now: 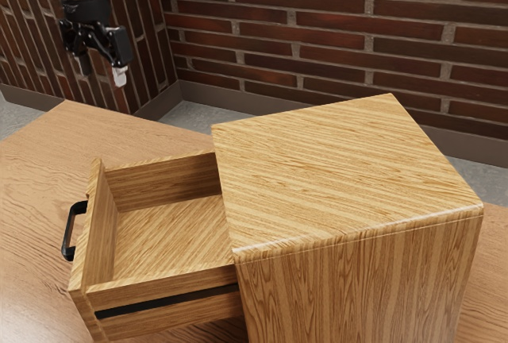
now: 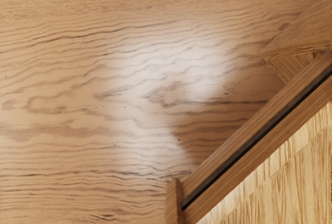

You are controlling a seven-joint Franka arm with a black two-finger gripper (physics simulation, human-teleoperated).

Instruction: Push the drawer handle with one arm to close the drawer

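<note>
The two fingers point(image 1: 120, 75) of the gripper point(image 1: 102, 71) stand apart, with nothing held between them. They point downward, and the fingertip toward the exterior view's right is pale while the other is dark. In that view the gripper hangs at the upper left, above the level of the table point(image 1: 32, 172), around the table's far corner; exactly what lies straight below it I cannot tell. The black handle point(image 1: 69, 233) is well apart from the fingers, fixed to the outer face of the drawer point(image 1: 159, 298), on the side toward the exterior view's left. The drawer is out of the wooden cabinet point(image 1: 341, 176), reaching toward the table's edge at the exterior view's left, and its inner floor shows between the front panel point(image 1: 101, 228) and the cabinet. A dark strip point(image 1: 167, 301) runs along the drawer's side; the wrist view shows such a strip too, slanting past a shiny patch of table. The cabinet stands upright toward the exterior view's right, its flat top sharing the drawer's striped wood grain. Beyond the table are a brick wall point(image 1: 333, 21), a baseboard point(image 1: 194, 93) and a grey floor point(image 1: 475, 175).
</note>
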